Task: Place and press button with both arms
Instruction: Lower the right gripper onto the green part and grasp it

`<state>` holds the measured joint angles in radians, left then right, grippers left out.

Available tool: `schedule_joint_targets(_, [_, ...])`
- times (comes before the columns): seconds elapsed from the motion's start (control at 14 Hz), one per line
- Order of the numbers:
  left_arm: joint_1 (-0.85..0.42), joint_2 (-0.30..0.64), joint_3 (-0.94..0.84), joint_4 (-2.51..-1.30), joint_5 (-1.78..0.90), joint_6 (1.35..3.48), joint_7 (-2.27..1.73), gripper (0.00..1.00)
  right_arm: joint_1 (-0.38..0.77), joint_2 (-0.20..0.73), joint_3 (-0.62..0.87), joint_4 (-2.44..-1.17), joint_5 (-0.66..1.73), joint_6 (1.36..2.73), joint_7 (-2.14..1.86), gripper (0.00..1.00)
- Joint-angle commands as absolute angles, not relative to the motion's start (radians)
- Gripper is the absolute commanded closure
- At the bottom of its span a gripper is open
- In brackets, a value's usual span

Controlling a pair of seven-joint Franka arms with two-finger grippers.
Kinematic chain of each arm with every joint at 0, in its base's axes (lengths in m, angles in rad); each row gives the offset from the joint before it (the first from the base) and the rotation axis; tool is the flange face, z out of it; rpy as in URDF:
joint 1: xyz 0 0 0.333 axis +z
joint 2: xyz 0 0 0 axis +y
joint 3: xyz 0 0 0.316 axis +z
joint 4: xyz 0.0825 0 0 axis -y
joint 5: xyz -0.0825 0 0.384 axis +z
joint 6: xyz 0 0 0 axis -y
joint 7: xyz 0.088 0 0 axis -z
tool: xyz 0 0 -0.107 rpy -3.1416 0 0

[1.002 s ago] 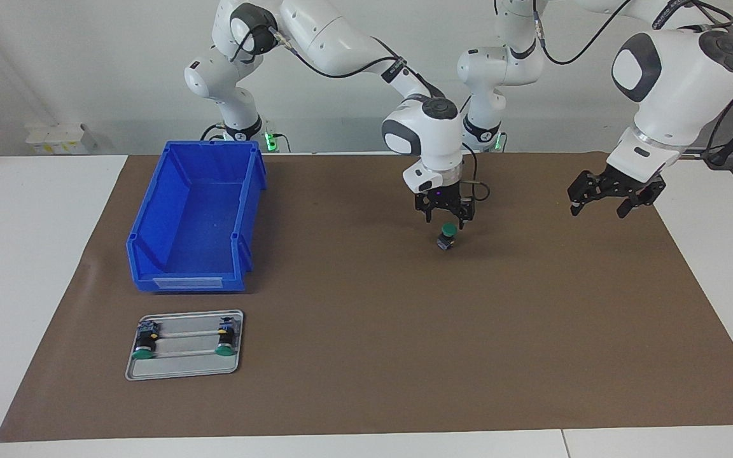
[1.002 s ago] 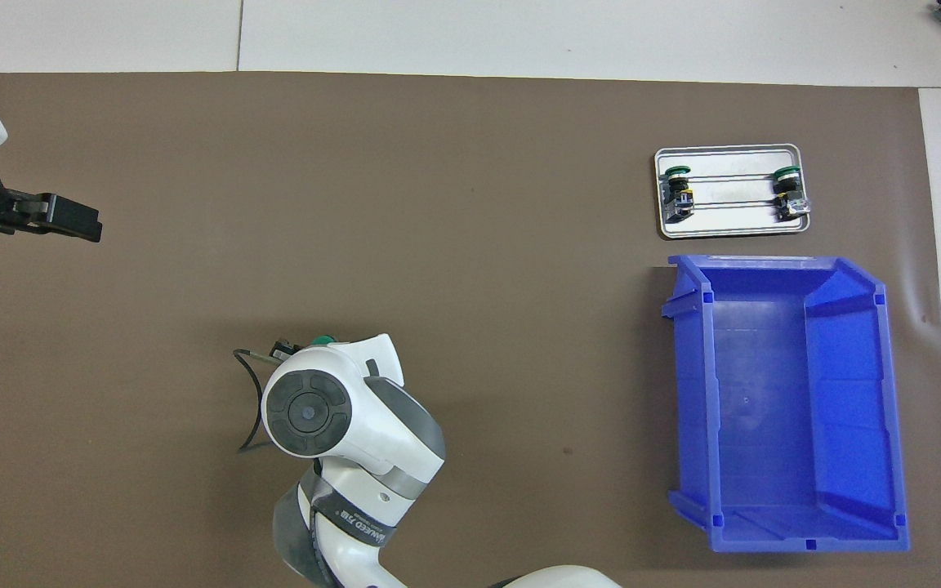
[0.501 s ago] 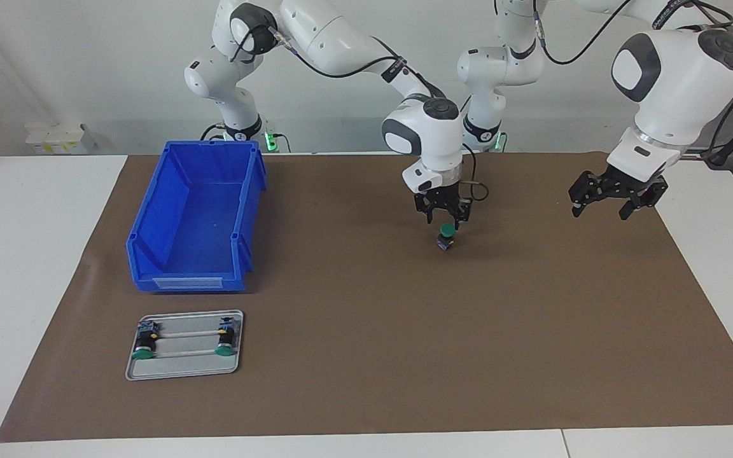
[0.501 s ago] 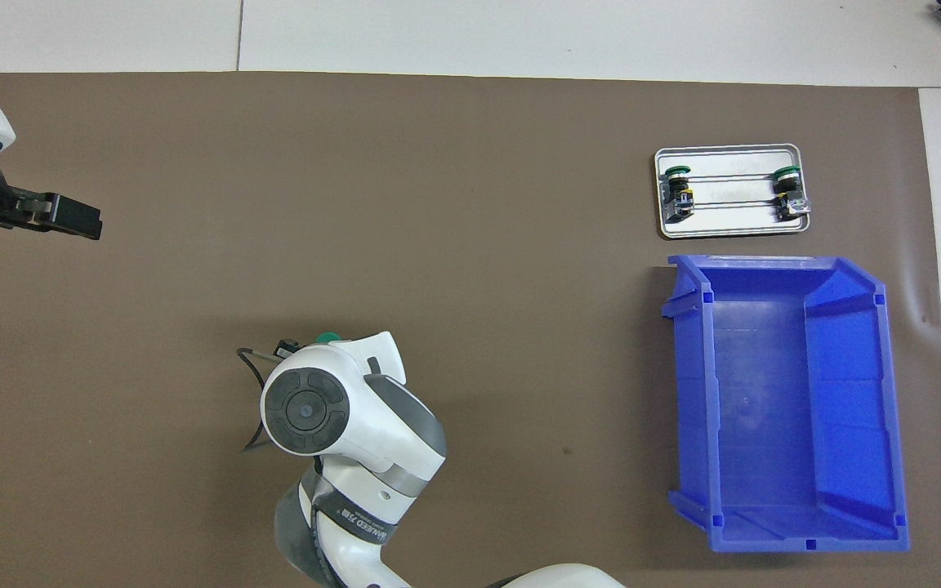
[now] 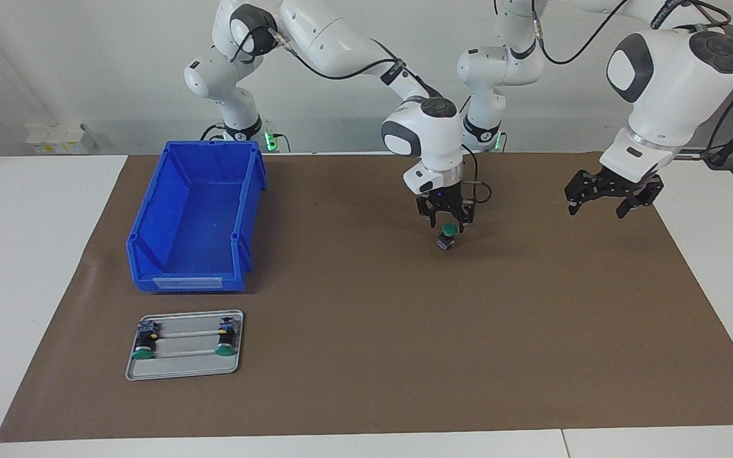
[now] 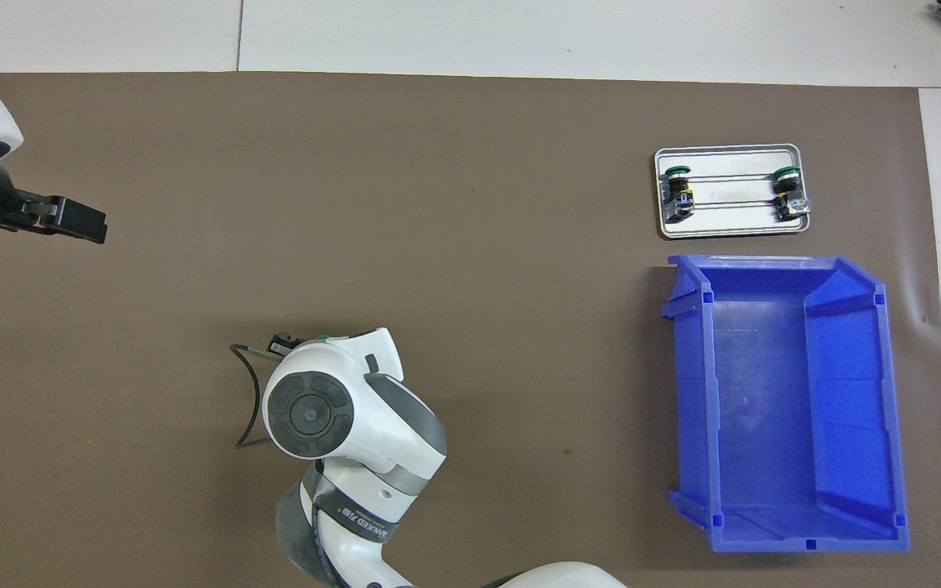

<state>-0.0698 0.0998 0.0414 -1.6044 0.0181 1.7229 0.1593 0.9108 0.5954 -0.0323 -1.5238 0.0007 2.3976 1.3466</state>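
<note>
A green-capped button (image 5: 447, 238) stands upright on the brown mat, about midway between the two arms' ends of the table. My right gripper (image 5: 448, 224) has come straight down on it, fingertips against the sides of the green cap, shut on the button. In the overhead view the right arm's wrist covers it, leaving only a sliver of the green button (image 6: 324, 336) showing. My left gripper (image 5: 597, 208) hangs open and holds nothing above the mat's edge at the left arm's end, also seen as the left gripper (image 6: 70, 222) from overhead.
A blue bin (image 5: 195, 216) (image 6: 781, 400) stands at the right arm's end. Farther from the robots, a small metal tray (image 5: 182, 374) (image 6: 728, 233) carries two more green-capped buttons (image 5: 144, 346) (image 5: 225, 340). White table borders the mat.
The right gripper has kept its height over the standing button and its fingers have drawn in around the cap. The left gripper has stayed where it was. The button has not moved.
</note>
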Motion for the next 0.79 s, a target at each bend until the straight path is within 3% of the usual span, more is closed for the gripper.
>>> schedule_joint_targets(0.0, [-0.064,0.100,0.043,-1.594,0.035,1.677,0.167,0.00,0.896,0.609,-0.017,-1.509,-0.021,2.416,1.364,0.27])
schedule_joint_targets(0.14, [-0.077,0.100,0.044,-1.591,0.037,1.660,0.164,0.00,0.894,0.609,-0.018,-1.512,-0.035,2.439,1.362,0.56])
schedule_joint_targets(0.29, [-0.078,0.097,0.040,-1.588,0.037,1.651,0.164,0.00,0.896,0.607,-0.018,-1.513,-0.057,2.434,1.362,1.00])
schedule_joint_targets(0.72, [-0.045,0.075,0.023,-1.603,0.035,1.672,0.169,0.00,0.896,0.598,-0.025,-1.505,-0.104,2.366,1.365,1.00])
